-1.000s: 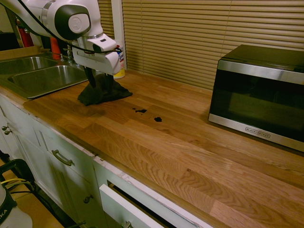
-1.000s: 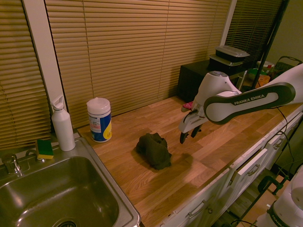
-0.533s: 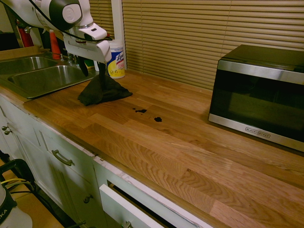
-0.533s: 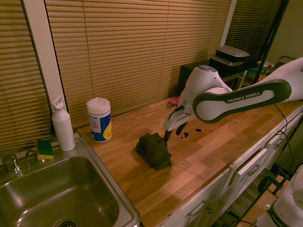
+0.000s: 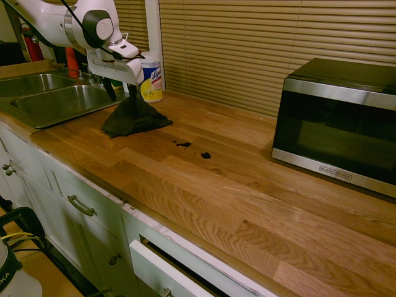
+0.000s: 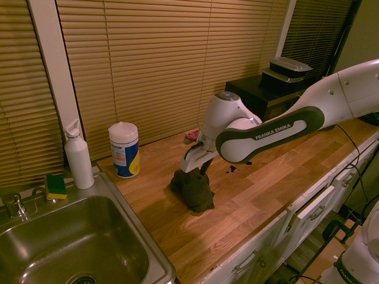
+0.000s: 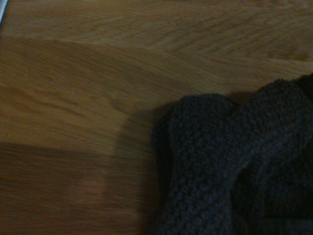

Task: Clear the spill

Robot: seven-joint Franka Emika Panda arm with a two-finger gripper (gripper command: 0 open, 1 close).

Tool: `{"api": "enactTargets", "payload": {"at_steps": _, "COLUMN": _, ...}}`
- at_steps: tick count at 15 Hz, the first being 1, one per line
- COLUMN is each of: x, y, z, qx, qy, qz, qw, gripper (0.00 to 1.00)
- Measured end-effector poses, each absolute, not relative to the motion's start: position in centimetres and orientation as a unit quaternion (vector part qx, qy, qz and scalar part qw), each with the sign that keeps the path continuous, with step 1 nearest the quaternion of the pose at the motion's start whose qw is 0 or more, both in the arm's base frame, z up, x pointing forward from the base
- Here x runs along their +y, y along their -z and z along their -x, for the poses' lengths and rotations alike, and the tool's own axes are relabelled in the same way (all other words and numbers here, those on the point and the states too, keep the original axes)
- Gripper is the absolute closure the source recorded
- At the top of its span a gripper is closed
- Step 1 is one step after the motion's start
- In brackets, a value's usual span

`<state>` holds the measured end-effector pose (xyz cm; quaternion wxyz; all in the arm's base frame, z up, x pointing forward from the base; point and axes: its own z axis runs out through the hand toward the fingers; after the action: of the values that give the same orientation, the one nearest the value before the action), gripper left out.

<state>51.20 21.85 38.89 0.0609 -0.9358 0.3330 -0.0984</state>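
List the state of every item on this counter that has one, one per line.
gripper: open, over the cloth's peak
cloth: bunched in a heap, on the counter
spill: two dark blotches, unwiped, apart from the cloth
microwave: door shut
wipes canister: upright, lid on
spray bottle: upright by the sink
drawer: slightly open

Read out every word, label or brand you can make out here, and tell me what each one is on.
"FRANKA EMIKA": on the robot arm.
"Lysol", partly hidden: on the wipes canister.
Microwave badge: too small to read.
Canister's small print: blurred.
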Motion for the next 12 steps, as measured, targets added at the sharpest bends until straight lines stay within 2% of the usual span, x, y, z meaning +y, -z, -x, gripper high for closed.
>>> {"api": "enactTargets", "payload": {"at_steps": 1, "x": 22.5, "y": -38.3, "z": -51.6, "qx": 0.338, "qy": 0.101, "qz": 0.934, "qw": 0.053, "gripper": 0.0}}
{"api": "enactTargets", "payload": {"at_steps": 2, "x": 23.0, "y": -37.7, "z": -52.0, "qx": 0.342, "qy": 0.103, "qz": 0.933, "qw": 0.046, "gripper": 1.0}}
{"api": "enactTargets", "payload": {"at_steps": 12, "x": 22.8, "y": -36.1, "z": -54.1, "qx": 0.385, "qy": 0.095, "qz": 0.918, "qw": 0.0, "gripper": 1.0}}
